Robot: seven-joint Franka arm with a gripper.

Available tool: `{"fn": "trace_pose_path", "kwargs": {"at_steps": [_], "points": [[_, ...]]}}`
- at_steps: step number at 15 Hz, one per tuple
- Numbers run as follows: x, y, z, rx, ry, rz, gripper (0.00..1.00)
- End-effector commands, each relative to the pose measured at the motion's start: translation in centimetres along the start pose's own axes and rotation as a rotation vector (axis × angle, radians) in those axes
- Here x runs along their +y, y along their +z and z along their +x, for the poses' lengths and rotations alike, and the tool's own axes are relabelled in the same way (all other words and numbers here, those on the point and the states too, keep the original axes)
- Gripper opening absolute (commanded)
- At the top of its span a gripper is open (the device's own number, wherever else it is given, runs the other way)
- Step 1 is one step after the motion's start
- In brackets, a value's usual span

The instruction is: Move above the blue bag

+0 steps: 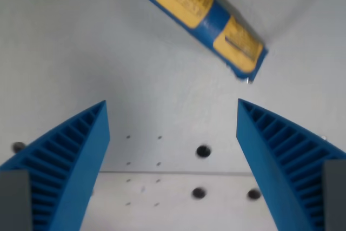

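A blue bag (201, 19) with yellow label panels lies flat on the white table, running diagonally from the top centre down toward the wrist view's right. My gripper (172, 104) hangs above the table with its two blue ribbed fingers (75, 155) spread wide and nothing between them. The bag lies beyond the fingertips, toward the top of the view, apart from both fingers. Its upper left end is cut off by the frame's top edge.
The white table top (81, 52) carries a seam line (173, 172) near the bottom and several dark bolt holes (203, 151) and small screw dots between the fingers. A broad, soft shadow lies at the upper right.
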State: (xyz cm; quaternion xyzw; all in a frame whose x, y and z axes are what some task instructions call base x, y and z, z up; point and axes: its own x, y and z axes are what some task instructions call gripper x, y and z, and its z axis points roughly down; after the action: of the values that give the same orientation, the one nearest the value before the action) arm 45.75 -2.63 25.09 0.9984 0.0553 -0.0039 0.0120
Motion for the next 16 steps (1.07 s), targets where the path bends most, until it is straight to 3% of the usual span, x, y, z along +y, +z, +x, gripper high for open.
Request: {"fn": "trace_pose_path", "kwargs": {"at_steps": [1, 9, 16], "points": [[0.7, 0.8, 1.3, -0.029, -0.351, -0.027, 1.00], [1.5, 3.9, 3.0, -0.021, -0.602, -0.043, 1.00], [2.1, 6.1, 4.0, -0.021, -0.709, -0.048, 1.00]]}}
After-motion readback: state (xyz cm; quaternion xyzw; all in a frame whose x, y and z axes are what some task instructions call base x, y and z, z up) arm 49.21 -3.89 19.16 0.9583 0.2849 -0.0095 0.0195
